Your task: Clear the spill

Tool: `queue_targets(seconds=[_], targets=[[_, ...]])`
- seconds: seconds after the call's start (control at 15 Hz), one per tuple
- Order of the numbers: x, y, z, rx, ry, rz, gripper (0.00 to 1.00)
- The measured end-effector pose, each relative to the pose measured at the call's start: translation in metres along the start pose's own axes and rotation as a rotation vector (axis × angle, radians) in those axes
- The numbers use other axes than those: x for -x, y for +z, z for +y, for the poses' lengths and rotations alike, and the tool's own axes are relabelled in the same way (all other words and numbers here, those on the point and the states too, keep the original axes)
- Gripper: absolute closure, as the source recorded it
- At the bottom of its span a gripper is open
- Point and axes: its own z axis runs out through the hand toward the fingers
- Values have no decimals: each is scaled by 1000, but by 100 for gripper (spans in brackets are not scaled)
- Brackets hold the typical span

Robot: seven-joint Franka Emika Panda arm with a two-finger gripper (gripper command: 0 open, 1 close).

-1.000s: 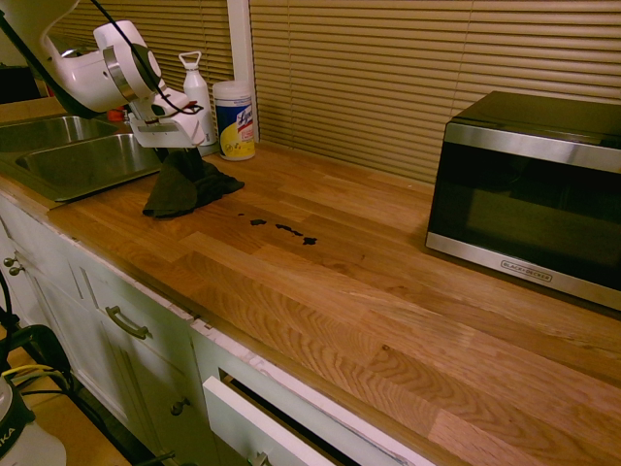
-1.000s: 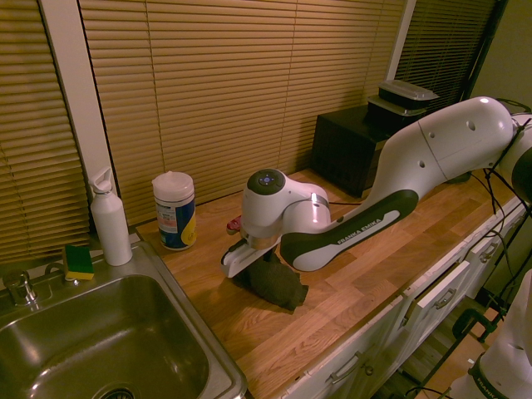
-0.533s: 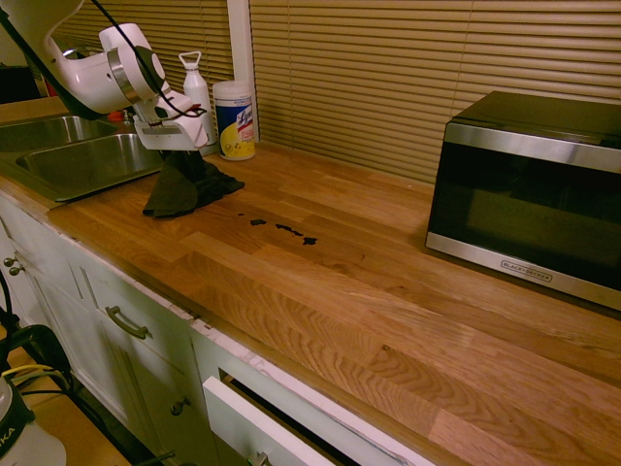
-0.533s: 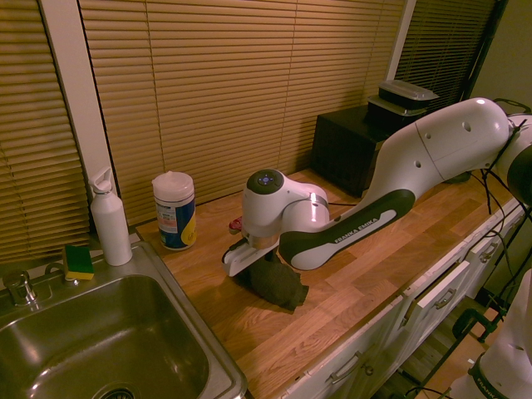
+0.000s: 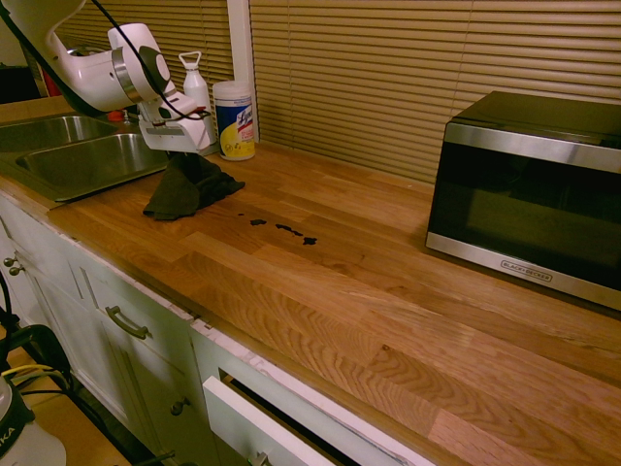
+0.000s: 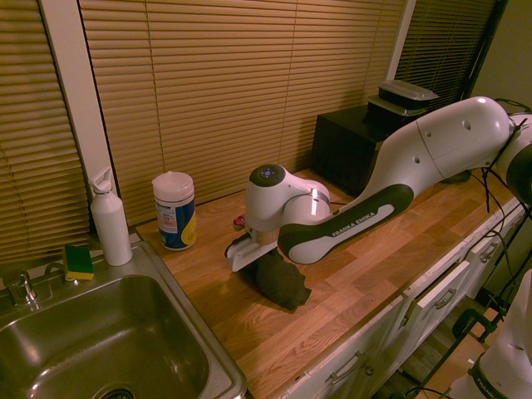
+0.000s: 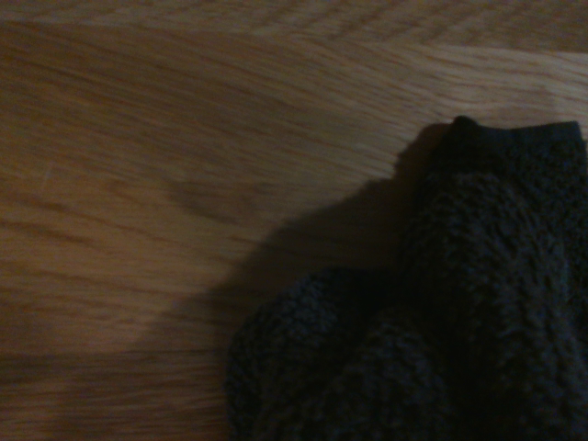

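The spill [image 5: 283,229] is a short trail of small dark blotches on the wooden counter [image 5: 388,291], a little right of a soft black cloth [image 5: 184,192]. The cloth lies bunched, with its top rising in a peak to my gripper [image 5: 179,155]. The gripper hangs straight down onto that peak. In the second exterior view the gripper [image 6: 258,256] sits on top of the cloth [image 6: 278,283], and the arm hides the spill. The wrist view shows the fuzzy cloth [image 7: 459,303] close up against bare wood.
A steel sink [image 5: 68,160] lies left of the cloth. A wipes canister [image 5: 234,118] and a white bottle [image 5: 197,92] stand behind it by the blinds. A sponge [image 6: 79,262] rests on the sink rim. A microwave [image 5: 529,194] stands at the far right.
The wrist has shifted slightly toward the spill side. The cloth's top has drawn up into a tighter peak under the gripper.
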Motion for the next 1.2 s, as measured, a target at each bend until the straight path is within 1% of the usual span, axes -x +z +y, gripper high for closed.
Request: queue_targets(seconds=[0.2, 0.6, 0.93, 1.2], targets=[[-33, 7, 16, 22, 18, -3, 100], [-81, 18, 53, 39, 62, -15, 100], [-113, 26, 86, 35, 91, -23, 100], [-145, 32, 122, 30, 120, -34, 100]])
